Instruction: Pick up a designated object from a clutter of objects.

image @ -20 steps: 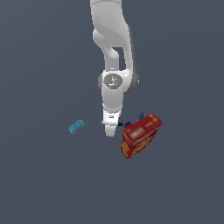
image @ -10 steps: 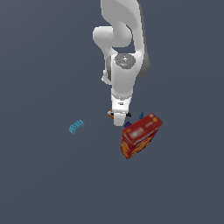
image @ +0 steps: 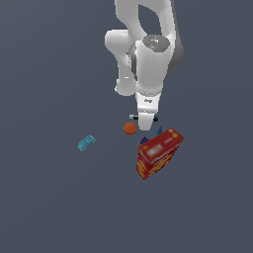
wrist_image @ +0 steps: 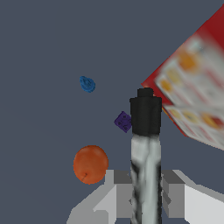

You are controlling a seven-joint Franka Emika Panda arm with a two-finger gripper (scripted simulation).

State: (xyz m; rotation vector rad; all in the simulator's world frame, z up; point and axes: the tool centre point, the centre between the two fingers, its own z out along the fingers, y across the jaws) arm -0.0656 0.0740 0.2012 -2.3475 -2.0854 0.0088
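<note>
Above the red box (image: 159,153), the white arm (image: 148,59) hangs nearly vertical, wrist pointing down, its end effector (image: 144,118) raised off the dark grey bench (image: 49,197).

Item 1, end effector: in the wrist view its two grey fingers (wrist_image: 176,192) are closed against the marker (wrist_image: 145,153), one on each side. In the exterior view the marker (image: 143,117) shows as a thin horizontal bar crossing the fingertips, black ends protruding either way, lifted clear of the bench.

Item 2, marker: light grey mottled body, black cap.

Item 3, red box: lies tilted; yellow and orange printing on its face, too blurred to read.

Item 4, orange ball (image: 130,128): beside the red box, just below the end effector.

Item 5, purple piece (image: 144,141) and blue piece (image: 159,131): at the red box's upper edge.

Item 6, cyan brick (image: 86,143): well apart from the red box, toward the exterior view's left, with bare bench all around it.
</note>
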